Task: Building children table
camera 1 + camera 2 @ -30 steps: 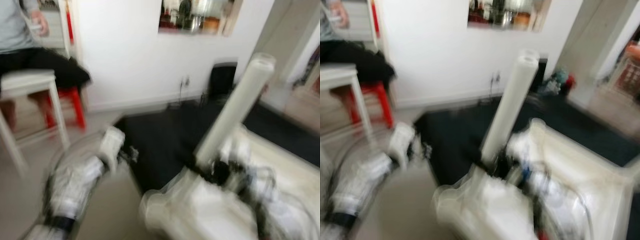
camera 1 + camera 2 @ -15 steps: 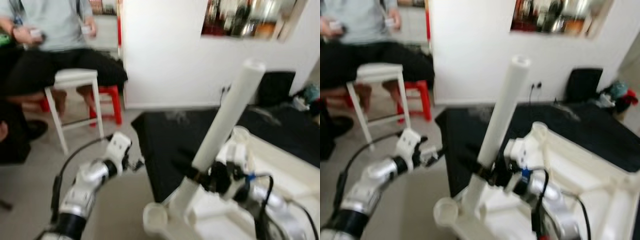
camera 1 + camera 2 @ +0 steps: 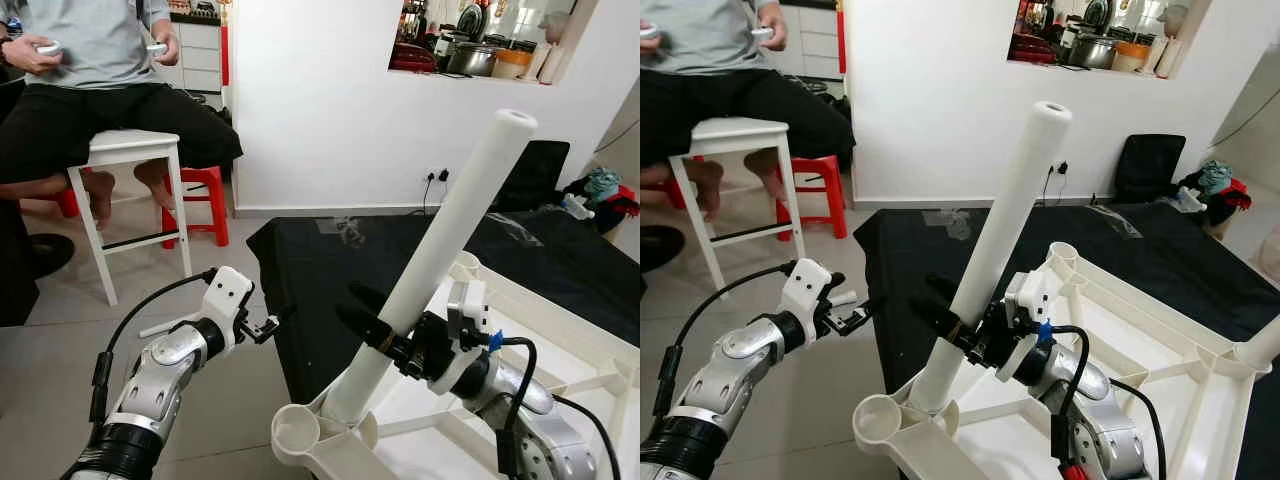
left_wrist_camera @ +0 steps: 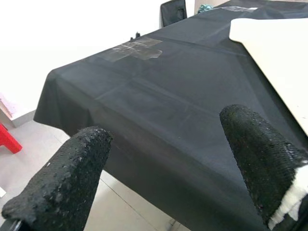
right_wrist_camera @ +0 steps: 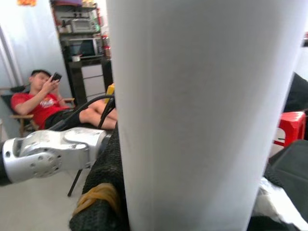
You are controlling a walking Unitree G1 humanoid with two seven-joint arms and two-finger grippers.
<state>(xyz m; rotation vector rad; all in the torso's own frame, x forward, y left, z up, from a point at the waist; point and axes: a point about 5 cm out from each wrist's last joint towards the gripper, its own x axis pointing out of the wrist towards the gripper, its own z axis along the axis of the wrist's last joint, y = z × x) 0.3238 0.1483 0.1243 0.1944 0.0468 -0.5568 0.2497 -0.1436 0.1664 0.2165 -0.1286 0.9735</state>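
Two eye views: the right gripper [image 3: 375, 335] clamps the white tubular table leg [image 3: 440, 250] low down, its foot at the corner socket [image 3: 345, 415] of the upturned table frame [image 3: 1140, 350] on the black cloth [image 3: 940, 260]. The leg looks rigid, light and smooth.

Left wrist view: the left gripper [image 4: 163, 168] hangs open, holding nothing.

Right wrist view: a seated person [image 5: 43, 103] beyond.

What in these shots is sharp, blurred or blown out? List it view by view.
Left eye and right eye views: sharp, evenly lit; white table leg crisp. Left wrist view: wall blown out to white, left end effector fingers soft, black cloth clear. Right wrist view: leg looms close and featureless, background person slightly soft.
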